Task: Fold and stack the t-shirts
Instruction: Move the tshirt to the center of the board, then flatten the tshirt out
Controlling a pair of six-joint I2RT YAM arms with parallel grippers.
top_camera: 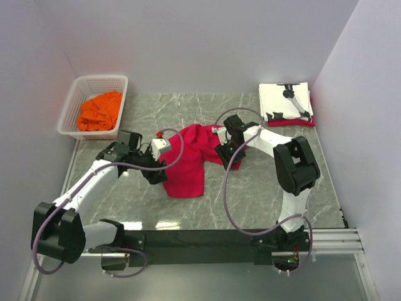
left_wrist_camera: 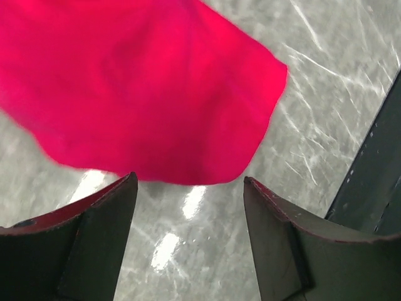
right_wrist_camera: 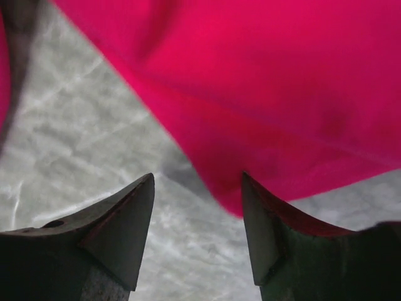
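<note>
A crimson-red t-shirt (top_camera: 190, 162) lies crumpled and unfolded at the middle of the table. My left gripper (top_camera: 160, 174) sits at its left edge, open and empty; in the left wrist view the shirt's rounded hem (left_wrist_camera: 156, 88) lies just beyond the gripper (left_wrist_camera: 190, 182). My right gripper (top_camera: 223, 155) sits at the shirt's right edge, open and empty; in the right wrist view the red cloth (right_wrist_camera: 269, 81) lies just ahead of the gripper (right_wrist_camera: 197, 179), close to the right fingertip. A folded white t-shirt with a black print (top_camera: 285, 100) lies back right. An orange t-shirt (top_camera: 100, 111) is bunched in the basket.
The white lattice basket (top_camera: 69, 108) stands at the back left by the wall. A folded red cloth (top_camera: 293, 121) shows under the white shirt. White walls close in the left, back and right. The black mounting rail (top_camera: 200, 238) runs along the near edge.
</note>
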